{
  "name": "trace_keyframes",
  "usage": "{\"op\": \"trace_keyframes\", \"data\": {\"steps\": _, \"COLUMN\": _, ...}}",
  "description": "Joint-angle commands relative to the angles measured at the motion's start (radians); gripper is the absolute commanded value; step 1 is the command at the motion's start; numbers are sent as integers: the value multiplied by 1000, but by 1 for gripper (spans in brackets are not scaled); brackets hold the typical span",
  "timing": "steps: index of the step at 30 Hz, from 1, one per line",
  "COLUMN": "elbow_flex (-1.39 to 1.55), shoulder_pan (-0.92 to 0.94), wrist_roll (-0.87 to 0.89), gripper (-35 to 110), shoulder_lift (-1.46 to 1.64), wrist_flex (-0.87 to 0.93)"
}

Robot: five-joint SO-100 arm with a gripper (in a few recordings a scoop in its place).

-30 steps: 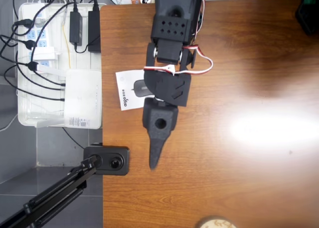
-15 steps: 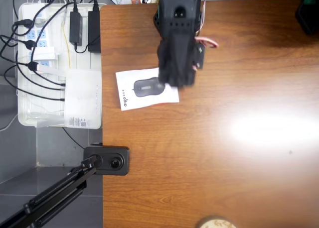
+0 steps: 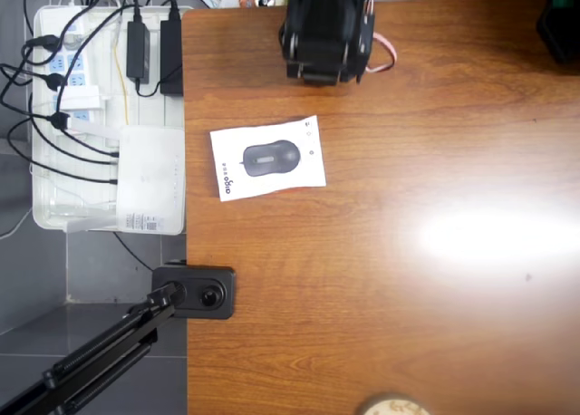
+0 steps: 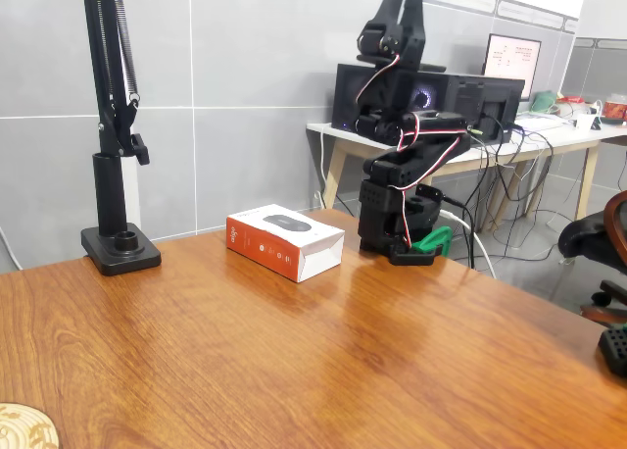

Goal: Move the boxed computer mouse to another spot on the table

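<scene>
The boxed computer mouse (image 3: pixel 267 158) lies flat on the table (image 3: pixel 408 297), towards its left edge in the overhead view, with the dark mouse picture facing up. From the fixed view, the box (image 4: pixel 284 241) shows its orange-red side. My black arm is folded back over its base at the table's far edge, well apart from the box. The gripper (image 3: pixel 317 66) (image 4: pixel 390 235) is raised high above the base, holding nothing. Its jaws are too dark and hidden for me to make out how they stand.
A black lamp-stand base (image 3: pixel 195 293) (image 4: pixel 120 248) sits at the table's left edge. A white tray (image 3: pixel 45 211) of power strips and cables stands beside the table. A round wooden coaster (image 3: pixel 390 406) lies at the near edge. Open wood surrounds the box.
The arm has pulled back from above the box and folded up over its base. The box now shows whole and lies where it was.
</scene>
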Motion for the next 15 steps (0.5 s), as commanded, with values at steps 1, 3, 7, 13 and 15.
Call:
{"op": "trace_keyframes", "data": {"steps": 1, "elbow_flex": -2, "shoulder_pan": -49, "wrist_roll": -23, "gripper": 0, "shoulder_lift": 38, "wrist_flex": -37}}
{"op": "trace_keyframes", "data": {"steps": 3, "elbow_flex": -2, "shoulder_pan": -55, "wrist_roll": 3, "gripper": 0, "shoulder_lift": 38, "wrist_flex": -44}}
{"op": "trace_keyframes", "data": {"steps": 7, "elbow_flex": -2, "shoulder_pan": -49, "wrist_roll": 264, "gripper": 0, "shoulder_lift": 38, "wrist_flex": -44}}
{"op": "trace_keyframes", "data": {"steps": 13, "elbow_flex": -2, "shoulder_pan": -43, "wrist_roll": 347, "gripper": 0, "shoulder_lift": 38, "wrist_flex": -44}}
{"op": "trace_keyframes", "data": {"steps": 15, "elbow_flex": -2, "shoulder_pan": -43, "wrist_roll": 345, "gripper": 0, "shoulder_lift": 38, "wrist_flex": -44}}
